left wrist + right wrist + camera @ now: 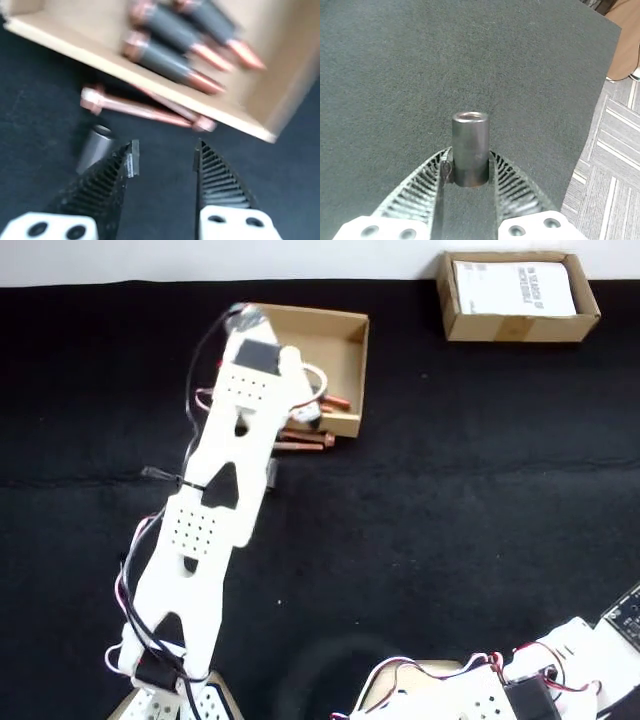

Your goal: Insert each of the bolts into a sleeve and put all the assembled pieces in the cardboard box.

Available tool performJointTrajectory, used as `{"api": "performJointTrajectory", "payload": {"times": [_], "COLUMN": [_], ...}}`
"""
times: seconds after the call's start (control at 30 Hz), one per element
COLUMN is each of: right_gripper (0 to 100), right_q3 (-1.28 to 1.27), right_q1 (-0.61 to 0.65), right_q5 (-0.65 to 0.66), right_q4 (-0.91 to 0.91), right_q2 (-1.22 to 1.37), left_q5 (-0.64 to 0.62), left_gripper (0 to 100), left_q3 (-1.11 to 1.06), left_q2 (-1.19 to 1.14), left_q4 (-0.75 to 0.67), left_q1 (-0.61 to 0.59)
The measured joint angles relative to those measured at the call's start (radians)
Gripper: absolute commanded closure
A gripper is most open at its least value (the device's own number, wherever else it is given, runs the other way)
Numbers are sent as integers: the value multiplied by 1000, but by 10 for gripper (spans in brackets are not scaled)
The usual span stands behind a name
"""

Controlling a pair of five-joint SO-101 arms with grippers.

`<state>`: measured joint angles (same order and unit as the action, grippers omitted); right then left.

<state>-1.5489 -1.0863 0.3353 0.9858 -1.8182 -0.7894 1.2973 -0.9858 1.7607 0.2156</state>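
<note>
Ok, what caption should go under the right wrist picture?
The right end effector gripping a metal sleeve over the dark mat.

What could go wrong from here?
1. Two loose bolts lie close together against the cardboard box wall; the open left gripper may catch both.
2. A loose sleeve lies beside it and could roll if nudged.
3. The right gripper holds its sleeve only at the lower end; it might tilt.

3 assembled pieces lie inside the cardboard box. Just outside its front wall, 2 bolts lie on the table, with a loose sleeve beside them, next to the left gripper. An upright sleeve sits clamped in the right gripper.
</note>
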Motion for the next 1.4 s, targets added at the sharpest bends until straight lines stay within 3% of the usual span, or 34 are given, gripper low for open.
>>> {"api": "performJointTrajectory", "payload": {"times": [0.17, 0.47, 1.4], "right_gripper": [991, 991, 991], "right_q3": [0, 0, 0], "right_q1": [37, 78, 91], "right_q5": [0, 0, 0], "right_q4": [0, 0, 0], "right_q2": [0, 0, 0], "left_q5": [-43, -293, -348], "left_gripper": [808, 808, 808], "left_q3": [-100, -411, -419], "left_q2": [78, 84, -9], "left_q4": [0, -23, -216], "left_q1": [25, 32, -94]}}
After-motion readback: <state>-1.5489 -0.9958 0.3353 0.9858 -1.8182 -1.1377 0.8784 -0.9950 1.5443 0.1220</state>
